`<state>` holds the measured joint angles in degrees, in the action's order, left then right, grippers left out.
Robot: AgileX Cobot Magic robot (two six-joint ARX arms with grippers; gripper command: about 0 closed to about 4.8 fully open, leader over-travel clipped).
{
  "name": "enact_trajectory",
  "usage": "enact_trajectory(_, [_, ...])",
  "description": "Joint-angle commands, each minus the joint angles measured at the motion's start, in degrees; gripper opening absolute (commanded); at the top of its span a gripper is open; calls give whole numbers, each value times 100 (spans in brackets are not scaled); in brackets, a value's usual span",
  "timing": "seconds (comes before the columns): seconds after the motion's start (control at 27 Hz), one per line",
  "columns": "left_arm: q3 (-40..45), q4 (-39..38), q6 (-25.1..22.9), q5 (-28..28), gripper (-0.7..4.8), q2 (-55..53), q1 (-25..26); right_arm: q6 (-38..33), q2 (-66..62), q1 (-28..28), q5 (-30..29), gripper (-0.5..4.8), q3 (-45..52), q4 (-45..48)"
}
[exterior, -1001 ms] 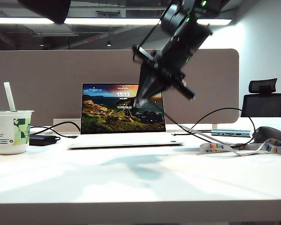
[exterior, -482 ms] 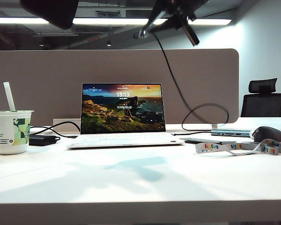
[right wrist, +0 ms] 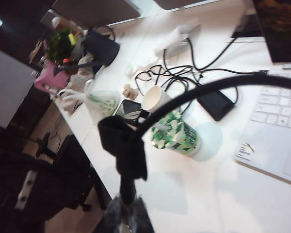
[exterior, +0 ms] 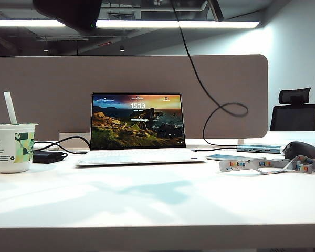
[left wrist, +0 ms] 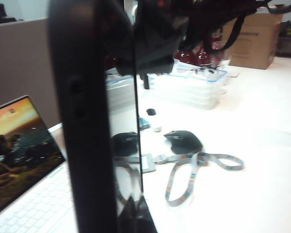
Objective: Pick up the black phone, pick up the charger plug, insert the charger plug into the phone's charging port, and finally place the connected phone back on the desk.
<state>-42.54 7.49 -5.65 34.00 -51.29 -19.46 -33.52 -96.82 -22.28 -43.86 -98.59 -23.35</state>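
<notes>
I have both arms raised high over the desk point(exterior: 157, 205): left gripper point(left wrist: 131, 213) clamps the black phone point(left wrist: 94, 121) upright, right gripper point(right wrist: 127, 213) pinches the charger plug point(right wrist: 127, 187).

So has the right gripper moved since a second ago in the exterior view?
Yes. It rose past the top of the frame, away from the laptop; only its cable hangs there now.

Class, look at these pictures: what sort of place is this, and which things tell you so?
Most likely an open-plan office. A laptop stands open on a white desk backed by a taupe divider panel, with an office chair beyond and a lanyard lying nearby.
</notes>
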Motion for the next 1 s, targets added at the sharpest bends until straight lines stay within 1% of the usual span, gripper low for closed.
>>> enact_trajectory(0.04, [-48,225,116,297,-6,-131,9,590,155,-4,-428,-7,-20,306])
enact_trajectory(0.11, [-48,291,229,450,-6,-245,9,728,223,-2,-625,-7,-20,391])
enact_trajectory(0.3, [-57,597,481,955,-6,-551,9,782,365,-2,-1014,-7,-24,704])
enact_trajectory(0.52, [-61,1207,1115,1427,-6,-850,9,870,592,-2,-1456,-7,-24,1082])
enact_trajectory(0.63, [-63,1370,1309,1666,-6,-953,7,898,671,-2,-1650,-7,-24,1408])
enact_trajectory(0.74, [-70,1541,1576,1899,-6,-1049,4,977,682,-2,-2004,-7,-24,1910])
enact_trajectory(0.82, [-79,1681,1821,2026,-6,-1106,2,977,682,-2,-2155,-7,-24,2055])
enact_trajectory(1.0, [-83,1967,2111,2199,-6,-1134,-35,984,682,-15,-2476,-7,-24,2107])
